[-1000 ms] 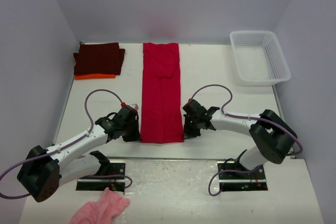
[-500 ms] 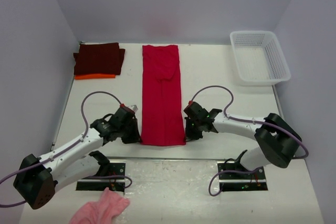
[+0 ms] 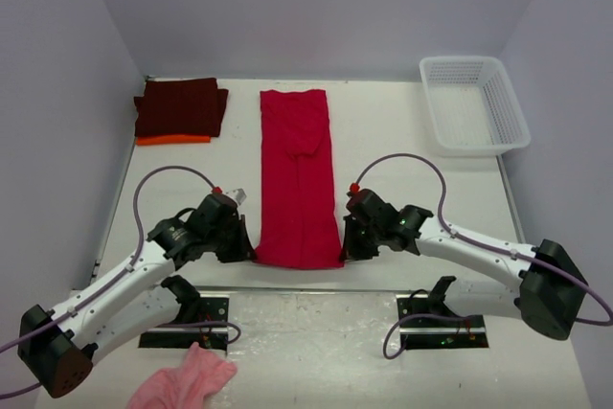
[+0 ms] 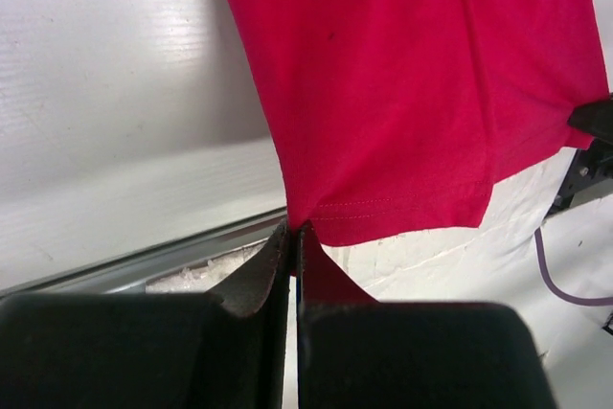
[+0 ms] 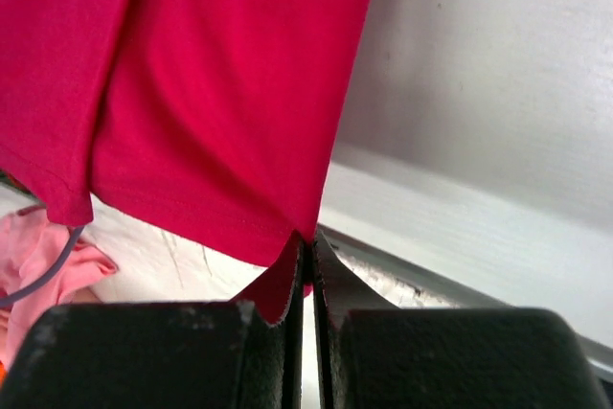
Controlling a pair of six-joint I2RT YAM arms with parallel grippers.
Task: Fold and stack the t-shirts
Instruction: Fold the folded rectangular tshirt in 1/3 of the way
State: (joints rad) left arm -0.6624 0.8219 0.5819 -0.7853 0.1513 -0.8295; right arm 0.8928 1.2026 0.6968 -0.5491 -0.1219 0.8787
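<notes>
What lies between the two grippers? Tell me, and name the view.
The red shirt's near hem spans it: the left gripper pinches one corner, the right gripper the other. The top view shows it.

Three t-shirts, red t-shirt [image 3: 297, 179], maroon t-shirt [image 3: 180, 107], orange t-shirt [image 3: 172, 140], two grippers, left gripper [image 3: 251, 255] and right gripper [image 3: 345, 254], one basket [image 3: 476, 147], one pink cloth [image 3: 187, 382]

A flat white surface [image 3: 402, 141] is enclosed on three sides by plain pale lavender walls [image 3: 316, 7]. The light is soft and even. A white panel [image 3: 316, 352] runs along the surface's near edge.
</notes>
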